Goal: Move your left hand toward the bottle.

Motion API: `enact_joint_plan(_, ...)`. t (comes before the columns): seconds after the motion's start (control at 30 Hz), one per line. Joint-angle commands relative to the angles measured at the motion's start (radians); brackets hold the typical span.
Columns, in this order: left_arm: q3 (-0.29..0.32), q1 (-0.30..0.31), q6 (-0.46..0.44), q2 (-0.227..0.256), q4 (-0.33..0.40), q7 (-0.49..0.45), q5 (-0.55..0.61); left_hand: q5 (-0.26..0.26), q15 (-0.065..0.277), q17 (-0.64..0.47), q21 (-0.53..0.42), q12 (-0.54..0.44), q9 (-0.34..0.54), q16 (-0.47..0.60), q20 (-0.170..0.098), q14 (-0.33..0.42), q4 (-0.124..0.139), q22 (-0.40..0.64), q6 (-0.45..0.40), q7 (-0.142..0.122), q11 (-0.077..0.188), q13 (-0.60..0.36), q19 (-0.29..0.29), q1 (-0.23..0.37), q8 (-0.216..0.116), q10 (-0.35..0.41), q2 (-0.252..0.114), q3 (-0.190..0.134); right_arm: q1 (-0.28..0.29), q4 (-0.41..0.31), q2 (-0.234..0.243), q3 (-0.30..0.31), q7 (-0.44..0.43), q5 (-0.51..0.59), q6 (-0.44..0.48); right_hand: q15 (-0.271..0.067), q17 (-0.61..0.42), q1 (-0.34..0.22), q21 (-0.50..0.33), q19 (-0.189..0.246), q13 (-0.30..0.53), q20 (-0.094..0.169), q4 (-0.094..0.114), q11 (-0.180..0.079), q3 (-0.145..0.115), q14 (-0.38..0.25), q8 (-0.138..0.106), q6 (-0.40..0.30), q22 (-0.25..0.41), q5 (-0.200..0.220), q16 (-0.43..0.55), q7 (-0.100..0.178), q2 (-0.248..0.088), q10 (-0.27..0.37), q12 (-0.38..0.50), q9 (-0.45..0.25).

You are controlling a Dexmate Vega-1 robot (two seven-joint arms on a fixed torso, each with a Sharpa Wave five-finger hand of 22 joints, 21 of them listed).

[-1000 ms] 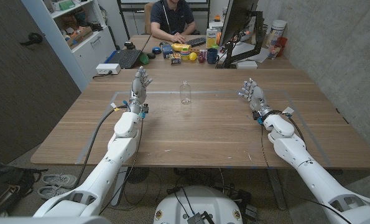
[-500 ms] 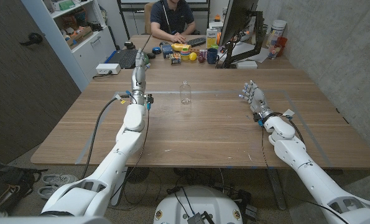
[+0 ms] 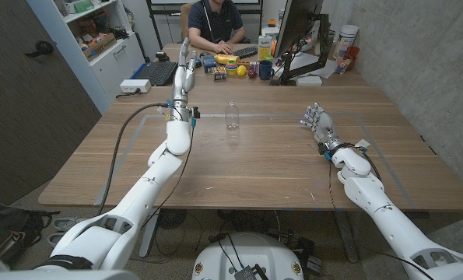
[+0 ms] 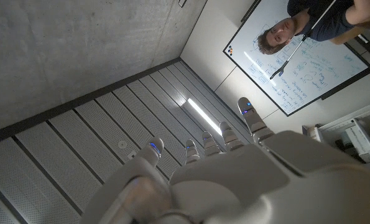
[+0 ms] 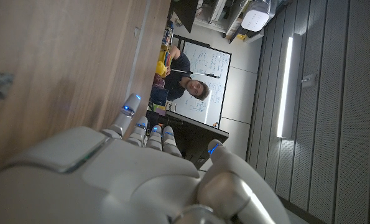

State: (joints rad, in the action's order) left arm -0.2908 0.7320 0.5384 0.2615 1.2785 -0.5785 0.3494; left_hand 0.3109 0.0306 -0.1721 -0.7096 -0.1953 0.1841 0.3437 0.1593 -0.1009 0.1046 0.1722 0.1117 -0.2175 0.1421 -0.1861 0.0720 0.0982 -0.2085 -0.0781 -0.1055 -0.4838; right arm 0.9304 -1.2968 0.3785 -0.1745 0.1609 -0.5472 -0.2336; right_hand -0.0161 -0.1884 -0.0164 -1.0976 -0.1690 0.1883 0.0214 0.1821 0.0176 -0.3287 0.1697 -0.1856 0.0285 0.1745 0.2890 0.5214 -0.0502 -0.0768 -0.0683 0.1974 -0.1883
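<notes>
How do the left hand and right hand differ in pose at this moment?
The left hand is raised with its arm stretched far forward, fingers pointing up toward the table's far end; the right hand sits low over the table, arm less extended. The left hand is beside and beyond the bottle; the right hand is farther from it. Both hold nothing, fingers apart.

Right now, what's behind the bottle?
Behind the bottle: bare table, then mugs and small clutter and a seated person. The monitor hides things behind it.

A small clear bottle (image 3: 231, 115) stands upright near my table's middle, just inside a taped outline.
</notes>
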Motion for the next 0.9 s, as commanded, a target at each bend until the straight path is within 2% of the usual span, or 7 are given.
enact_joint_plan(0.03,-0.090,-0.014,-0.224,0.074,0.133,-0.172,0.278,0.005,0.009,-0.002,0.008,0.005,0.004,-0.008,0.009,-0.015,-0.015,-0.001,-0.006,-0.007,0.014,-0.002,0.001,0.017,0.003,-0.006,-0.004,-0.005,0.016,0.001,-0.002,0.011,0.011,-0.007,-0.011,0.011,-0.001,-0.001,0.006,-0.166,0.002,-0.004,0.000,0.000,-0.002,0.103,-0.006,-0.005,0.005,0.008,-0.002,-0.004,-0.086,0.001,0.000,-0.003)
enact_joint_plan(0.17,-0.127,-0.027,-0.346,0.097,0.168,-0.185,0.354,0.006,0.050,-0.001,0.019,0.002,0.006,-0.024,-0.043,-0.001,-0.043,-0.002,-0.008,-0.007,0.037,-0.002,-0.049,0.049,0.006,0.011,-0.004,-0.018,0.025,-0.007,-0.002,0.016,0.006,-0.011,-0.013,0.012,-0.001,-0.001,0.007,-0.165,0.002,-0.004,0.000,0.000,-0.001,0.102,-0.006,-0.006,0.005,0.008,-0.003,-0.004,-0.085,0.002,0.000,-0.003)
enact_joint_plan(0.37,-0.177,-0.064,-0.501,0.133,0.199,-0.097,0.394,0.002,0.059,-0.001,0.055,0.010,0.007,-0.047,-0.108,0.005,-0.092,-0.004,-0.010,-0.006,0.027,-0.003,-0.059,0.097,0.008,-0.001,0.009,-0.031,0.034,-0.014,-0.004,0.021,0.001,-0.017,-0.011,0.013,-0.001,0.000,0.008,-0.162,0.002,-0.005,0.000,-0.001,0.001,0.099,-0.006,-0.007,0.005,0.008,-0.003,-0.005,-0.083,0.003,0.000,-0.003)
enact_joint_plan(0.4,-0.183,-0.069,-0.530,0.135,0.205,-0.081,0.396,-0.004,0.052,-0.003,0.078,0.015,0.007,-0.062,-0.101,-0.013,-0.108,-0.004,0.004,-0.006,0.021,-0.004,-0.045,0.106,0.014,-0.022,0.026,-0.024,0.035,-0.017,-0.005,0.023,-0.001,-0.021,-0.007,0.013,-0.001,0.001,0.008,-0.161,0.002,-0.005,0.000,0.000,0.001,0.098,-0.006,-0.008,0.005,0.008,-0.003,-0.005,-0.083,0.004,0.000,-0.003)
enact_joint_plan(0.47,-0.199,-0.083,-0.570,0.143,0.208,-0.064,0.410,-0.016,0.016,-0.010,0.136,0.016,0.009,-0.088,0.033,-0.051,-0.118,-0.002,0.033,-0.006,0.010,-0.006,-0.003,0.101,0.017,-0.069,0.039,-0.005,0.035,-0.014,-0.004,0.022,0.001,-0.018,-0.011,0.013,-0.001,0.001,0.008,-0.160,0.001,-0.005,0.000,0.000,0.002,0.098,-0.006,-0.008,0.005,0.008,-0.003,-0.005,-0.082,0.004,0.000,-0.003)
enact_joint_plan(0.5,-0.205,-0.088,-0.585,0.151,0.216,-0.040,0.408,-0.018,0.013,-0.011,0.148,0.011,0.010,-0.088,0.051,-0.044,-0.120,-0.002,0.035,-0.006,0.016,-0.007,0.001,0.100,0.015,-0.067,0.042,0.000,0.034,-0.012,-0.003,0.021,0.003,-0.015,-0.014,0.013,-0.001,0.001,0.008,-0.160,0.001,-0.006,0.000,0.000,0.002,0.097,-0.006,-0.008,0.005,0.008,-0.003,-0.005,-0.081,0.004,0.000,-0.003)
enact_joint_plan(0.9,-0.285,-0.163,-0.733,0.215,0.261,0.247,0.397,-0.026,-0.051,-0.016,0.242,0.017,0.015,-0.131,0.060,-0.134,-0.166,-0.001,0.067,-0.006,0.000,-0.011,0.036,0.104,0.012,-0.186,0.116,0.050,0.037,-0.009,-0.008,0.023,0.001,-0.020,-0.017,0.022,-0.001,0.003,0.010,-0.156,0.001,-0.013,0.000,-0.003,0.007,0.092,-0.006,-0.010,0.005,0.007,-0.003,-0.005,-0.077,0.007,0.000,-0.003)
